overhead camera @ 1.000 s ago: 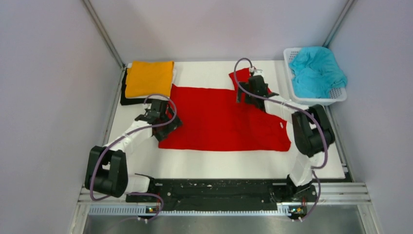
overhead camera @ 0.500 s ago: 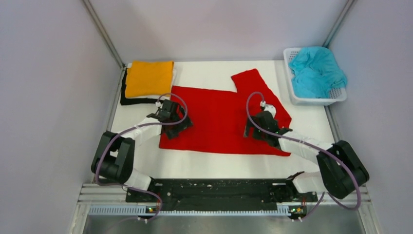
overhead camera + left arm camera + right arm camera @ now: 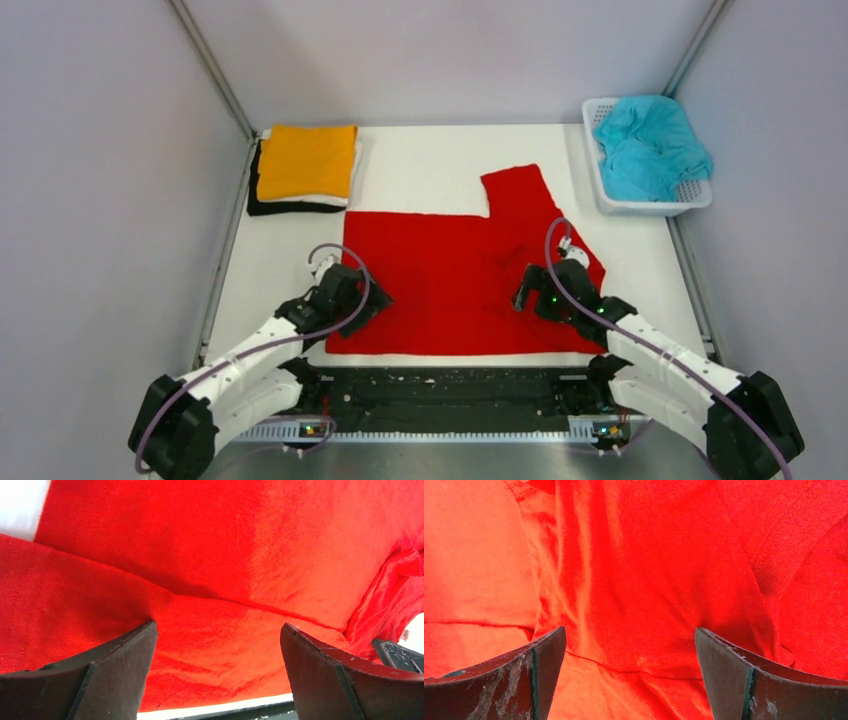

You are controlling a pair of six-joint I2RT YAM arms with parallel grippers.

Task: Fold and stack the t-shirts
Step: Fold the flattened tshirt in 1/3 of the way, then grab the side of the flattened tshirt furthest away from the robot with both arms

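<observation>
From the top camera, you see the red t-shirt (image 3: pixel 440 270) spread flat on the bench (image 3: pixel 430 150). Its near hem runs along the bench's near edge, and one sleeve points to the far side. The left end effector (image 3: pixel 358 300) is over the shirt's left edge and the right end effector (image 3: pixel 528 290) is over its right part. At the far left corner, the orange t-shirt (image 3: pixel 305 160) tops a folded pile, with the black t-shirt (image 3: pixel 258 196) showing at the bottom. The teal t-shirt (image 3: pixel 650 145) is heaped in the white basket (image 3: pixel 640 208) at the far right.

On the left wrist camera, your fingers (image 3: pixel 115 675) stand wide apart. Red cloth with a fold ridge fills the gap between them, and nothing is pinched.

On the right wrist camera, the fingers (image 3: pixel 729 675) are likewise spread wide over wrinkled red cloth, gripping nothing.
</observation>
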